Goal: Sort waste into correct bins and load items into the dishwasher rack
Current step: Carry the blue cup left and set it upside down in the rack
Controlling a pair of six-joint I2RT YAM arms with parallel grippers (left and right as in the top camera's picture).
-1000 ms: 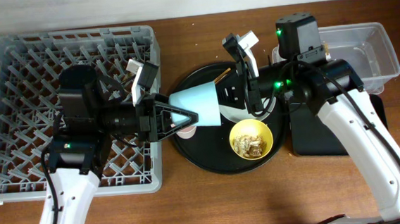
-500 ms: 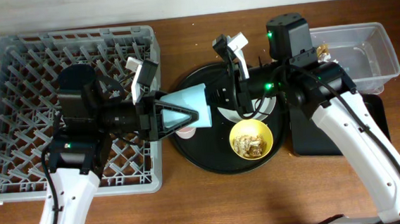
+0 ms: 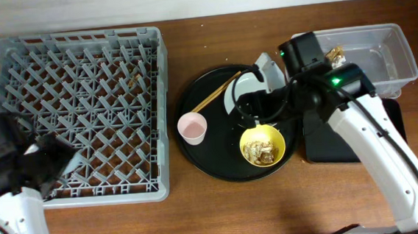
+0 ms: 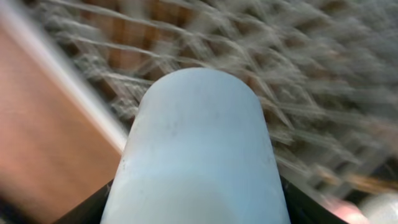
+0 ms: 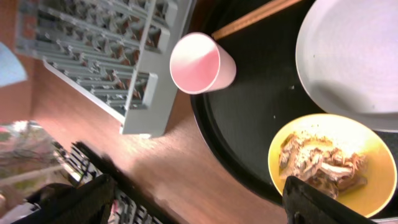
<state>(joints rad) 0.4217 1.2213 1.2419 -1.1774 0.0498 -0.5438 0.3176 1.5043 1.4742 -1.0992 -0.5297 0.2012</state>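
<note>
The blue cup (image 4: 196, 143) fills the left wrist view, and my left gripper (image 4: 196, 211) is shut on it, over the front left part of the dishwasher rack (image 3: 71, 38). From overhead the cup is hidden under my left gripper (image 3: 53, 161). My right gripper (image 3: 250, 99) hangs open above the round tray, its fingers (image 5: 81, 199) wide apart and holding nothing. Below it stand the pink cup (image 3: 193, 128), the grey plate (image 5: 354, 56), the chopsticks (image 3: 218, 92) and the yellow bowl (image 3: 262, 146) holding brown food scraps (image 5: 323, 165).
The large round black tray (image 3: 212, 165) sits between the rack and the bins. A clear tub (image 3: 399, 45) with a brown scrap inside stands at the back right. In front of it lies the shallow black tray (image 3: 336, 145).
My left arm has swung left from the round tray to the rack's front left, carrying the blue cup. My right gripper has gone from shut to open.
</note>
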